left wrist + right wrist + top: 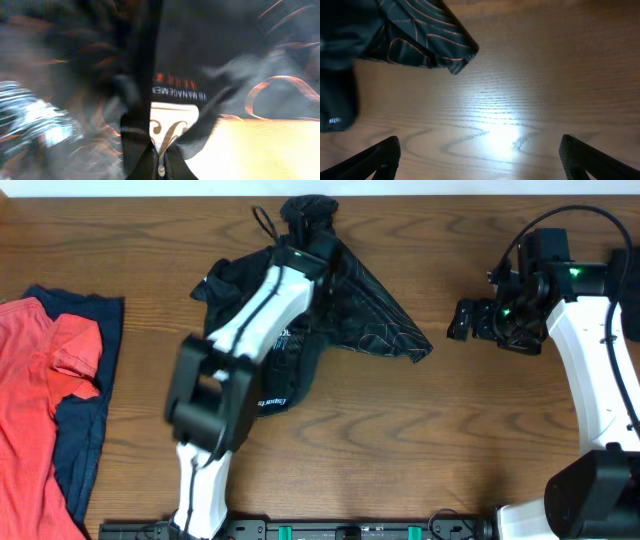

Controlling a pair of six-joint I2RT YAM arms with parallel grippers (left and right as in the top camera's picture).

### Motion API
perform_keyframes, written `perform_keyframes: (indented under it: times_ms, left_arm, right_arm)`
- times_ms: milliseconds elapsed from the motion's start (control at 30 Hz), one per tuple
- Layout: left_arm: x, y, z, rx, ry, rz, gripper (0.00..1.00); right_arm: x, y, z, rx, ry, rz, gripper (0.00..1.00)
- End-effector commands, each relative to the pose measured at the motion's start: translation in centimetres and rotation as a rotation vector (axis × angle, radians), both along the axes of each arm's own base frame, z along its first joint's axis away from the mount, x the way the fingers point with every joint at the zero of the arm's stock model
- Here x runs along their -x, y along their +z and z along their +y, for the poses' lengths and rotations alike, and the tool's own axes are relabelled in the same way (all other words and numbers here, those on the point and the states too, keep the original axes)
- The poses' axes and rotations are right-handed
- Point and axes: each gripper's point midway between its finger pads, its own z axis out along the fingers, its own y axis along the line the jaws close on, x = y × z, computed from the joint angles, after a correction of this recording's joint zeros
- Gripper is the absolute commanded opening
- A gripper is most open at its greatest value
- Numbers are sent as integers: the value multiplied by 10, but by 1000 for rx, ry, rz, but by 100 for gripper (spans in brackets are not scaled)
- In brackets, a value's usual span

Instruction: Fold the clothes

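A crumpled black jersey (375, 315) is lying mid-table. The left gripper (308, 225) is pinching its bunched middle, jaws closed on the fabric. The right gripper (463, 320) is hovering wide open and empty, near the jersey's right corner.

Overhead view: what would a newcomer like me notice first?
A crumpled black jersey lies mid-table, its middle bunched up in the shut left gripper. At the table's left edge lie a red top and a navy top. The right gripper hovers open beside the jersey.
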Motion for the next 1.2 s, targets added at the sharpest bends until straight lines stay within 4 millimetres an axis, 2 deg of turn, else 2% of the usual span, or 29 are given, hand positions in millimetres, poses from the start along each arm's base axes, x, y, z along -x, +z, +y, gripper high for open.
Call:
perform_keyframes:
  times_ms: [0,67,133,200,400,500,633,767,933,1167]
  left_arm:
    - [-10,86,24,-38,56,-232,6]
    - [-4,113,30,-31,65,-287,6]
    - [1,129,39,-44,77,-319,6]
    - [4,136,52,-92,98,-334,6]
    - [12,131,109,-259,209,-283,6]
    - [9,138,148,-362,301,-305,6]
    - [9,141,188,-380,422,-290,6]
    - [12,137,217,-331,515,-248,6]
    - [16,133,245,-287,598,-207,6]
    - [20,133,271,-291,660,-197,6]
  right_arm:
    - [-5,-7,-1,1,12,14,99]
    - [-6,-14,-1,0,12,37,99]
    - [-6,-23,0,-1,12,63,99]
    - [-6,-34,1,-8,13,98,99]
    - [-4,-73,1,-12,14,222,99]
    - [-4,-86,5,-32,19,262,99]
    - [-6,-98,16,-53,101,263,99]
    - [-11,-100,39,-53,232,216,99]
    - [-4,-99,83,-67,495,161,99]
    - [1,-100,129,-57,585,124,99]
